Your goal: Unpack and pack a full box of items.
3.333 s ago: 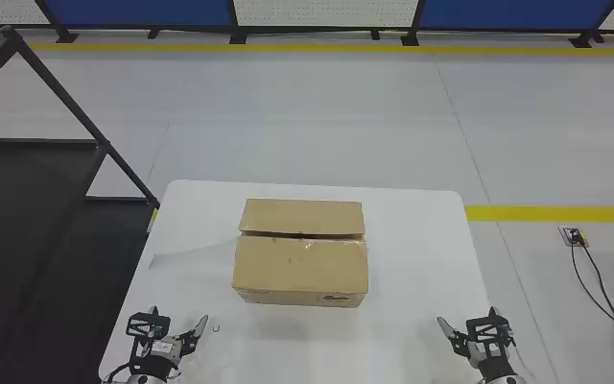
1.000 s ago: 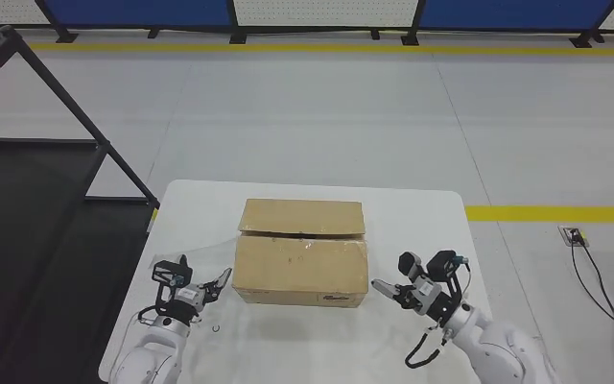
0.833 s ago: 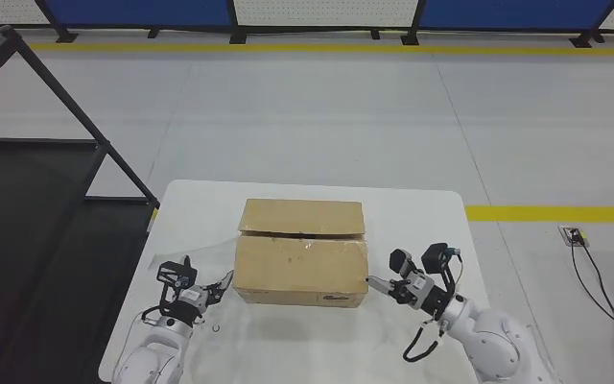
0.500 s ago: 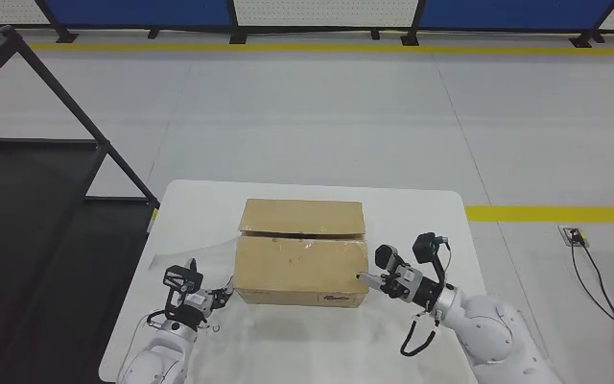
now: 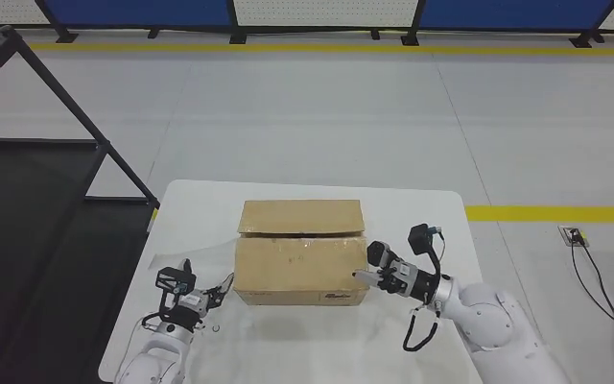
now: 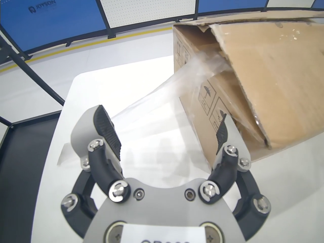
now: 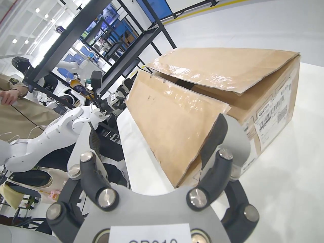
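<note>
A brown cardboard box sits mid-table with its top flaps loose; the near flap slopes down over the front. A strip of clear tape trails from the box's left end to the table. My left gripper is open just left of the box's front corner, and in the left wrist view the box is beside one fingertip of that gripper. My right gripper is open at the box's right front corner; in the right wrist view the flap's edge lies between the spread fingers of that gripper.
The white table has free room behind and to both sides of the box. A tiny curled scrap lies near the left gripper. A black metal rack stands off the table's left edge.
Both arms have come up from the table's front edge to the box. Over the last second the right gripper slid left onto the box's right front corner; the left gripper barely shifted.
</note>
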Controlling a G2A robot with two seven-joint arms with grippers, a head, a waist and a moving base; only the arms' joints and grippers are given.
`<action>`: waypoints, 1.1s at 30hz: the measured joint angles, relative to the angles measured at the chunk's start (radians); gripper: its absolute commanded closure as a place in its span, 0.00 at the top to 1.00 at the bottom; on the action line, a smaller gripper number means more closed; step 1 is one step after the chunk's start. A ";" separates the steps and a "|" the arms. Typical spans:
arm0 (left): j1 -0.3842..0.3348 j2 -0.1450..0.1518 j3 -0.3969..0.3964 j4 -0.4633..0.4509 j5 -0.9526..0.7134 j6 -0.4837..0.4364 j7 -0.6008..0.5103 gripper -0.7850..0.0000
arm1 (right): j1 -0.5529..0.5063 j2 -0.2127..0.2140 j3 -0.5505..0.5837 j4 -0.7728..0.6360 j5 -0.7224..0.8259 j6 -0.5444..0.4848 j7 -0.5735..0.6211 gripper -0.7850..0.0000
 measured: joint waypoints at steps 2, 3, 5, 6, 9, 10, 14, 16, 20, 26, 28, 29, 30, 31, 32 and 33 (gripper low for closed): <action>0.003 0.000 -0.010 -0.002 -0.014 -0.004 0.001 1.00 | 0.011 0.001 0.001 0.008 0.010 0.030 0.008 1.00; 0.004 0.000 -0.015 -0.004 -0.020 -0.007 0.000 1.00 | 0.016 0.001 0.000 0.011 0.014 0.044 0.013 1.00; 0.008 0.001 -0.025 -0.010 -0.026 -0.012 -0.001 1.00 | 0.028 0.001 -0.005 0.016 0.022 0.068 0.024 1.00; 0.009 0.001 -0.028 -0.012 -0.028 -0.013 -0.001 1.00 | 0.033 0.001 -0.007 0.020 0.025 0.077 0.029 1.00; 0.014 0.001 -0.033 -0.018 -0.028 -0.013 -0.003 1.00 | 0.054 0.000 -0.019 0.040 0.044 0.102 0.046 1.00; 0.016 0.001 -0.034 -0.021 -0.028 -0.012 -0.003 1.00 | 0.064 -0.001 -0.024 0.052 0.054 0.110 0.053 1.00; 0.020 0.001 -0.037 -0.029 -0.028 -0.013 -0.005 1.00 | 0.100 -0.004 -0.048 0.093 0.114 0.094 0.093 1.00; 0.021 0.000 -0.039 -0.032 -0.028 -0.012 -0.004 1.00 | 0.120 -0.004 -0.058 0.119 0.166 0.067 0.130 1.00; 0.021 0.000 -0.043 -0.038 -0.030 -0.009 -0.001 1.00 | 0.146 -0.003 -0.062 0.158 0.274 0.002 0.199 1.00; 0.027 -0.002 -0.054 -0.054 -0.067 -0.014 0.013 1.00 | 0.121 0.017 -0.034 0.129 0.421 -0.173 0.336 1.00; 0.030 -0.003 -0.061 -0.064 -0.089 -0.027 0.015 1.00 | 0.093 0.032 -0.021 0.086 0.450 -0.209 0.349 1.00; 0.031 -0.003 -0.064 -0.068 -0.097 -0.032 0.016 1.00 | 0.077 0.039 -0.017 0.061 0.447 -0.215 0.339 1.00; 0.032 -0.003 -0.066 -0.073 -0.104 -0.037 0.016 1.00 | 0.060 0.048 -0.015 0.034 0.441 -0.222 0.328 1.00; 0.034 -0.003 -0.070 -0.080 -0.114 -0.046 0.017 1.00 | 0.037 0.061 -0.015 -0.002 0.435 -0.233 0.315 1.00; 0.036 -0.002 -0.073 -0.086 -0.123 -0.054 0.018 1.00 | 0.019 0.072 -0.016 -0.027 0.430 -0.241 0.306 1.00; 0.039 -0.002 -0.077 -0.093 -0.131 -0.063 0.020 1.00 | 0.003 0.083 -0.018 -0.050 0.423 -0.249 0.298 1.00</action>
